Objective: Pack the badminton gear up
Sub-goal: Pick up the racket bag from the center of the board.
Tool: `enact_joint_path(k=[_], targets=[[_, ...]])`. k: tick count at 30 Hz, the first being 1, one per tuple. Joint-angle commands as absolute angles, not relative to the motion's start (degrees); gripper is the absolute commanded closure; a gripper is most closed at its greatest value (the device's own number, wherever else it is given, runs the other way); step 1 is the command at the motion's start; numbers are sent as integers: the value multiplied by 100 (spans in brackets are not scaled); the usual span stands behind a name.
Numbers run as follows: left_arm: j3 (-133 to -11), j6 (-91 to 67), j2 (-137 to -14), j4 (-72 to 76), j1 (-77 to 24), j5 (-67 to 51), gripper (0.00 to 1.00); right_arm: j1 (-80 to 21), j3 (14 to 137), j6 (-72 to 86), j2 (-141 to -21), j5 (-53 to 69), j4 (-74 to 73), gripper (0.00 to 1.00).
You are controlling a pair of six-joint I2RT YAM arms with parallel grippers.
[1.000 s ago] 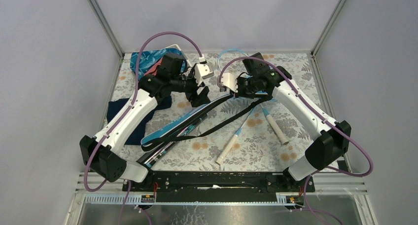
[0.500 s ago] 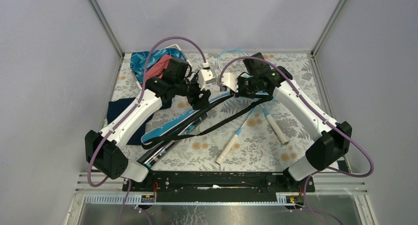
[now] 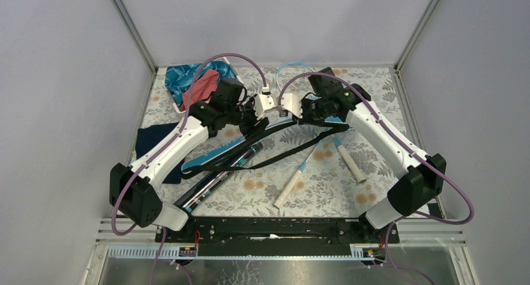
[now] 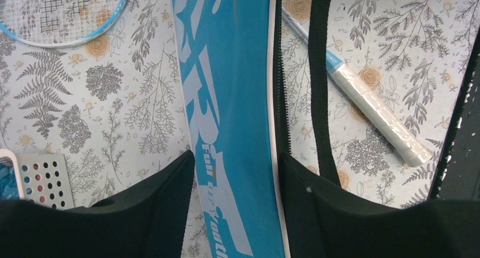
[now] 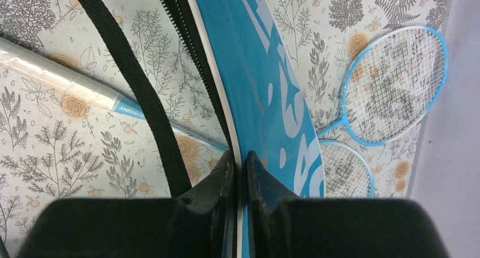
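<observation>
**A:** From above, where is the gear?

**B:** The bag lies slantwise on the worktop. Its far end is raised between the left claw and the right claw, which are close together. The black tube lies along the bag's near end, on the near side of the left claw. Two racket handles lie on the near side of the right claw. I see no shuttlecocks.

**A:** What differs from a second ago?

**B:** The left arm has lowered its claw, uncovering more of the basket. The right arm has hardly stirred.

**A:** And the left wrist view?

**B:** The left claw is spread, one finger on each side of the bag's blue panel. I can't tell whether it touches. Out past one finger run the strap and a white handle.

**A:** The right wrist?

**B:** The right claw is pressed nearly together, pinching the bag's piped zip edge. The racket heads lie ahead, off to one side.

**A:** How will it handle?

**B:** The bag looks light and limp to me, likely to sag and fold. I'd hold it at the stiffer piped rim, one claw on each lip, to keep the mouth open. The rackets look light and stiff, so take them by the handles and spare the strings.
</observation>
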State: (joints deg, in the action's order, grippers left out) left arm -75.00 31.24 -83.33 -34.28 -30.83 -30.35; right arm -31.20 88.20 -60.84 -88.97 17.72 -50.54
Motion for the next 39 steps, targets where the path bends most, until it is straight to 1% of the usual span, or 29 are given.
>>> enact_joint_path(k=[1,5,9,13,18,27,33,36,39], targets=[[-7643,3442,-8325,-3394,-3129,-2916,37,-3170,8804,-6135,-8689,2054,-5012,100],[-7702,3374,-8381,-3401,-3128,-3031,32,-3172,8700,-6135,-8658,2057,-4984,100],[-7776,3270,-8410,-3398,-3122,-3130,24,-3168,8635,-6135,-8648,2015,-4983,100],[-7785,3264,-8431,-3385,-3124,-3084,23,-3171,8592,-6135,-8624,2021,-4976,100],[-7670,3452,-8485,-3368,-3126,-2857,27,-3178,8558,-6135,-8585,2047,-4975,100],[-7165,3913,-8235,-3050,-3216,-2600,28,-3170,8646,-6091,-8578,2264,-5074,100],[-6521,4628,-7921,-2659,-3287,-2590,36,-3168,8598,-6000,-8566,2494,-5086,100],[-6264,4739,-7847,-2434,-3287,-2679,39,-3171,8480,-5939,-8523,2587,-5003,100],[-6049,4847,-7772,-2211,-3283,-2747,47,-3168,8377,-5879,-8476,2612,-4921,100]])
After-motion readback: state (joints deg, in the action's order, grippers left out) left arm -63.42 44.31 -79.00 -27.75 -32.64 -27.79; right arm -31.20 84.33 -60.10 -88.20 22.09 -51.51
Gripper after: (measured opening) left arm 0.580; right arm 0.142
